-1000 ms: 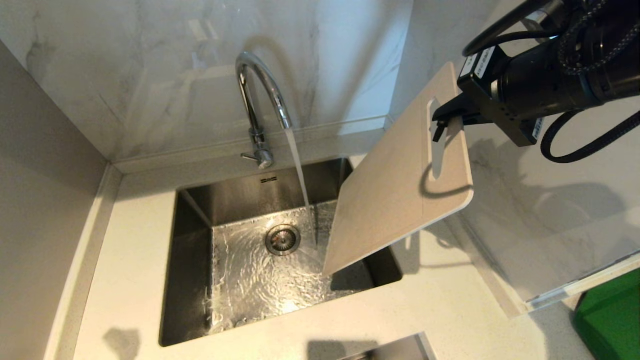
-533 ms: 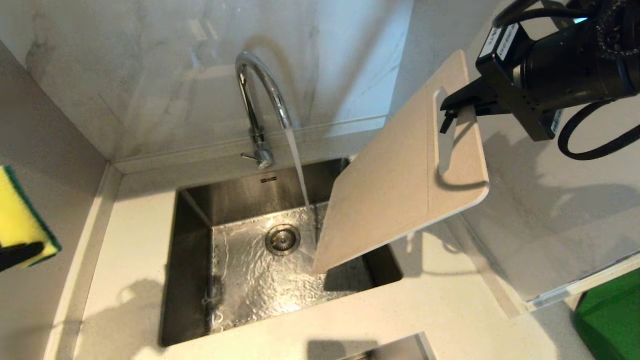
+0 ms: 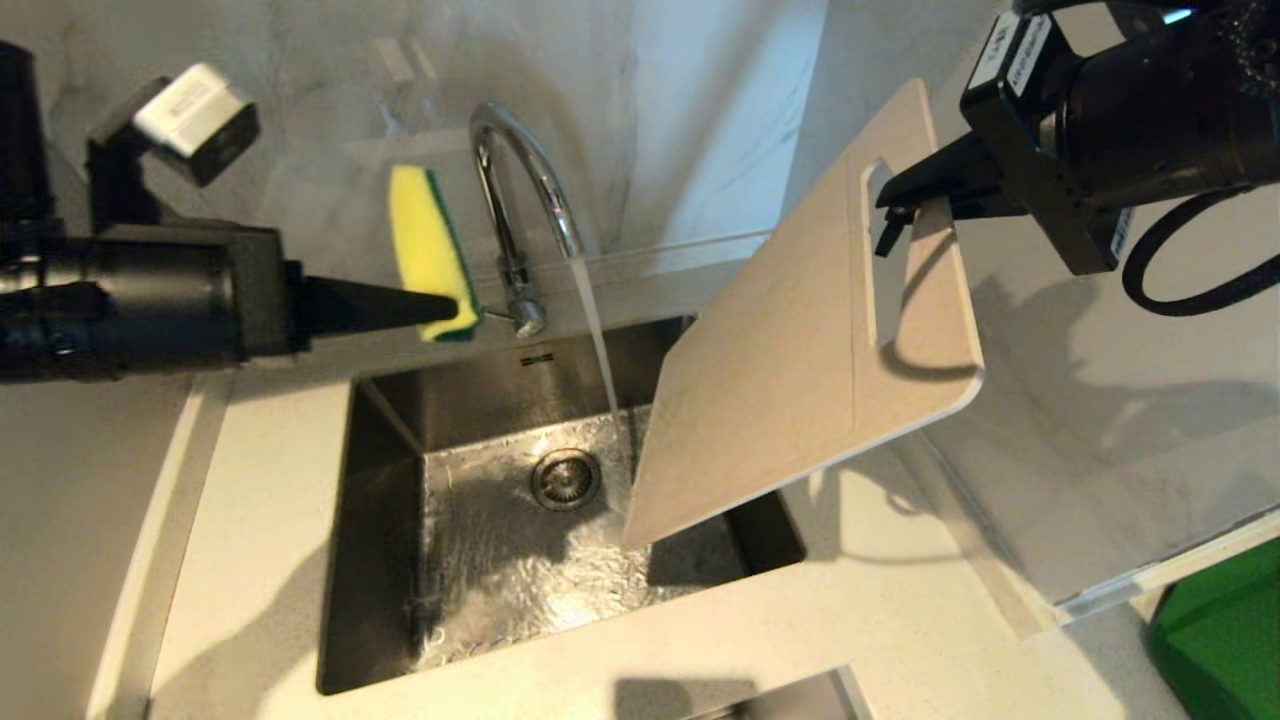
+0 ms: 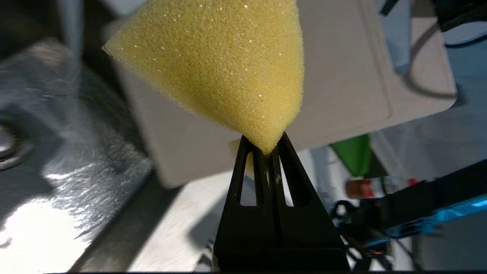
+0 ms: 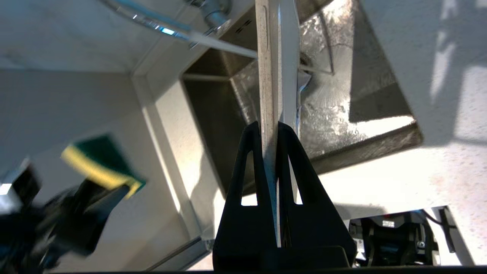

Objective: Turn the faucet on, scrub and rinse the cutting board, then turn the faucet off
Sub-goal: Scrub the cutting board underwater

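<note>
water (image 3: 600,350) runs from the faucet (image 3: 525,200) into the sink (image 3: 380,560), the stream falling just past the near corner of the board (image 3: 790,360). i hold that board in my right gripper (image 3: 900,215), the jaws pinched tight on its edge beside the slot handle (image 3: 880,260). it hangs tilted over the right side of the sink, handle end high toward the wall, low corner down over the basin close to the stream. in the right wrist view the board (image 5: 268,76) runs edge-on straight out from between my fingers (image 5: 247,167), with the wet basin (image 5: 335,91) beyond it.

my left gripper (image 3: 450,308) comes in level from the left, closed hard on the lower end of a sponge (image 3: 425,240), which stands upright, yellow face toward me and green backing toward the faucet. the sponge sits just left of the faucet stem, above the sink's back edge, well apart from the board. in the left wrist view the sponge (image 4: 224,64) is squeezed to a point between my fingers (image 4: 243,179), with the board (image 4: 342,83) behind it.

a green mat (image 3: 1220,630) shows at the far right on the counter (image 3: 900,620).
</note>
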